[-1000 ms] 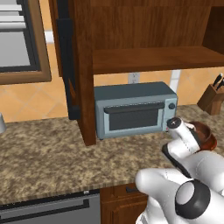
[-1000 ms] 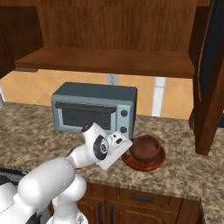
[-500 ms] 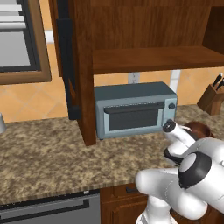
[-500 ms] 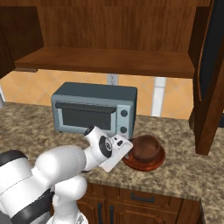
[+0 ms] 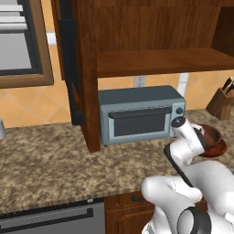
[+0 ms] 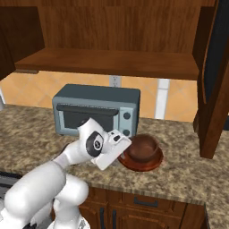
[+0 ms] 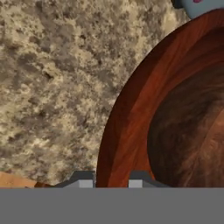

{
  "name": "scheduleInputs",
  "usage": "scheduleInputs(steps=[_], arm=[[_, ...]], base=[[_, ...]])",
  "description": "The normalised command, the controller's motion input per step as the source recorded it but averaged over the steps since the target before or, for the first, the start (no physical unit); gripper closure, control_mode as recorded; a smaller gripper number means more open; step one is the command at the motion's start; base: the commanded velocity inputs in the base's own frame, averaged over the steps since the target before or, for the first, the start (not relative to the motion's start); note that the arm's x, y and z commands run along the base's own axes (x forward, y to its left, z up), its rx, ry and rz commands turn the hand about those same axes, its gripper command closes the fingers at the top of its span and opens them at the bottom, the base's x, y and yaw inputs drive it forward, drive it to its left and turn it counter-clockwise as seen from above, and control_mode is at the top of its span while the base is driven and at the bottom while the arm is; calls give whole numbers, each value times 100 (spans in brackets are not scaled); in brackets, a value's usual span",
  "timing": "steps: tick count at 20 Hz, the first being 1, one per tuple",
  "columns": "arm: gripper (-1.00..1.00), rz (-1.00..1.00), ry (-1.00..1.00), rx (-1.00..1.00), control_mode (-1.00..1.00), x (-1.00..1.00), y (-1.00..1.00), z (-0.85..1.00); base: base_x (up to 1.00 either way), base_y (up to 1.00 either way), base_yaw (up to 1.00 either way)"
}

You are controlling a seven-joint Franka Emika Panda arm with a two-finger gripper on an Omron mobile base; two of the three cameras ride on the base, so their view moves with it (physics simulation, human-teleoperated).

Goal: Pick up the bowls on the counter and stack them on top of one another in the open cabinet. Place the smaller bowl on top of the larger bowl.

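Bowls, two, brown, nested on the counter (image 6: 40,129) right of the toaster oven (image 6: 96,109): the smaller bowl (image 6: 144,146) sat inside the larger bowl (image 6: 154,162), not yet in the open cabinet (image 6: 107,62).

Left to right in the right base view: toaster oven; arm with gripper (image 6: 120,150); bowls; cabinet door (image 6: 214,80). A knife block (image 5: 221,101) stood at the far right of the left base view.

Change over the last second: the bowls had shifted a little to the left and back, while the arm's bulk had swung low in front and the gripper had moved together with the near-left rim of the larger bowl. Judged a rim grasp already made, the bowls now being moved; the shelf above remained bare of either bowl.

Bowl relative to gripper: in the hand view the larger bowl's rim (image 7: 127,131) curved up from just between the two fingertips (image 7: 83,178), the counter to its left and the smaller bowl's (image 7: 192,135) dark hollow to its right.

Gripper state: fingers parted, the larger bowl's rim held between them.
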Motion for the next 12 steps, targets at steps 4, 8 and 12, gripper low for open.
scheduleInputs(steps=[4, 8, 12], arm=[[100, 11, -2, -5, -100, -84, 9, 100], [100, 8, 0, -5, -100, -72, 21, 100], [100, 5, -2, -10, -100, -69, 49, 100]], base=[[0, 0, 0], [0, 0, 0], [0, 0, 0]])
